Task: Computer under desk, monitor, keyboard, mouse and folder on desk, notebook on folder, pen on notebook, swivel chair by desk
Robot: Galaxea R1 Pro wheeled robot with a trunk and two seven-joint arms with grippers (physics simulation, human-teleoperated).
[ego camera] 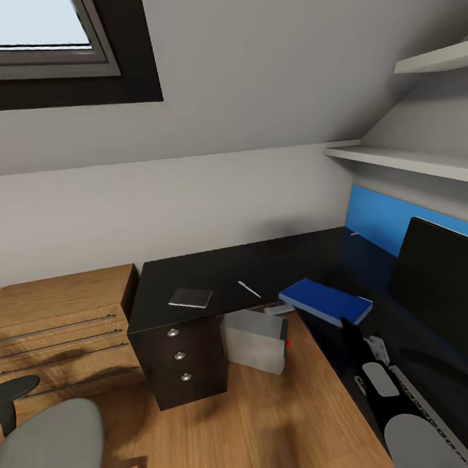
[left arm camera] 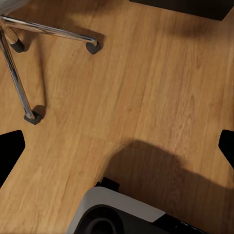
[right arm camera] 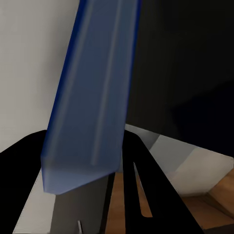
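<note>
right end effector (right arm camera: 83, 195) — clamped on folder (ego camera: 326, 300), above desk (ego camera: 215, 267) | left end effector (left arm camera: 117, 146) — fingers apart

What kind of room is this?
Probably a small attic study or bedroom workspace: a black L-shaped desk with a wide black monitor sits under a sloped ceiling, with a grey swivel chair nearby.

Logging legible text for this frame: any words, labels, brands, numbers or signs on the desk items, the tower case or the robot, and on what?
None can be read.
Bright blue flat folder: plain cover.
Small dark grey notebook: plain cover.
Light grey tower computer: only a small red spot, no lettering.
Robot's base: tiny pale marks, too small to read.
</note>
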